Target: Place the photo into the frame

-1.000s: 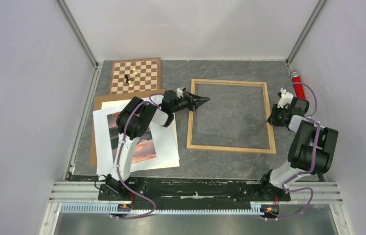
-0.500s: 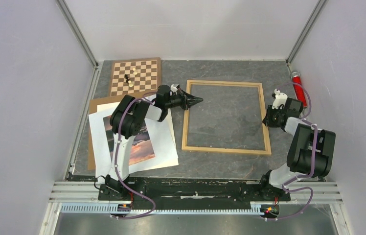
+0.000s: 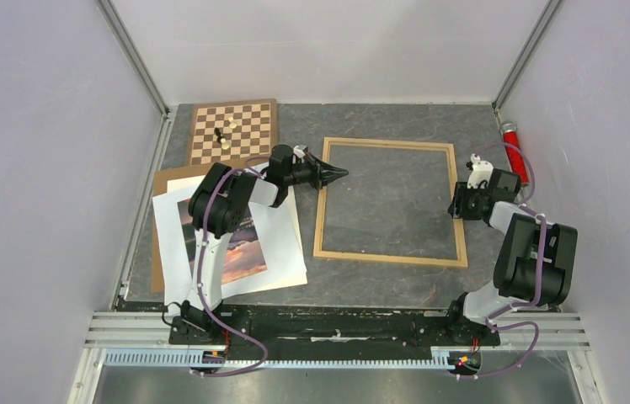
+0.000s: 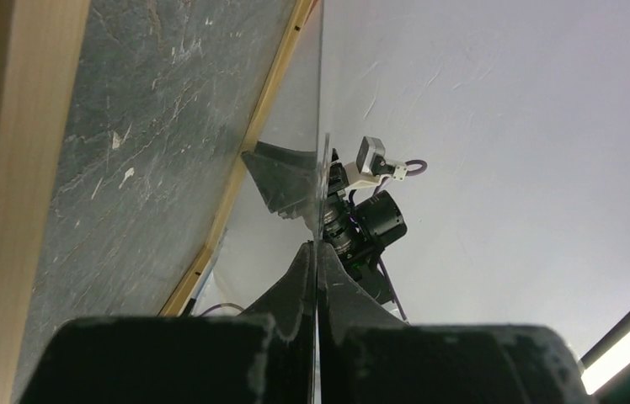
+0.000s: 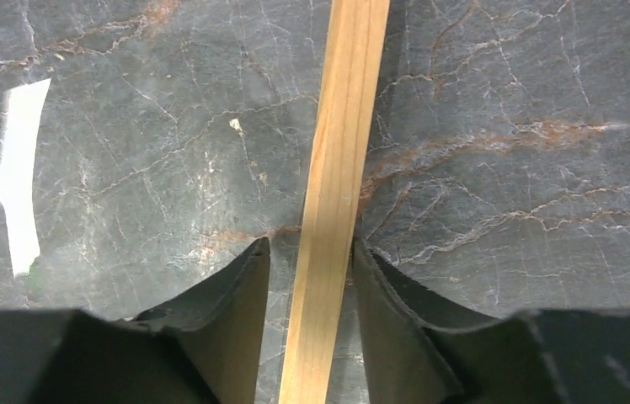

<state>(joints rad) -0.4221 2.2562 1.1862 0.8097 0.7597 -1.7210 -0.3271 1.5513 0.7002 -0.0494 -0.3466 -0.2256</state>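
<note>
The light wood frame (image 3: 387, 256) lies flat on the dark slate table, right of centre. My left gripper (image 3: 341, 172) reaches over its left rail and is shut on the edge of a thin clear pane (image 4: 299, 101), seen edge-on between the fingers (image 4: 318, 246). My right gripper (image 3: 456, 204) straddles the frame's right rail (image 5: 345, 126). Its jaws stand apart, the right finger (image 5: 396, 295) touching the wood and the left one a little off it. The sunset photo (image 3: 240, 248) lies on white sheets (image 3: 282, 244) at the left, partly hidden by my left arm.
A brown backing board (image 3: 158, 252) lies under the white sheets. A chessboard (image 3: 248, 130) with a few pieces sits at the back left. A red cylinder (image 3: 509, 135) lies by the right wall. A white mark (image 5: 21, 177) is on the slate.
The frame has slid left, with both grippers moving left along with it. The white sheets and photo also shifted slightly left. Most of the move came early, then little.
</note>
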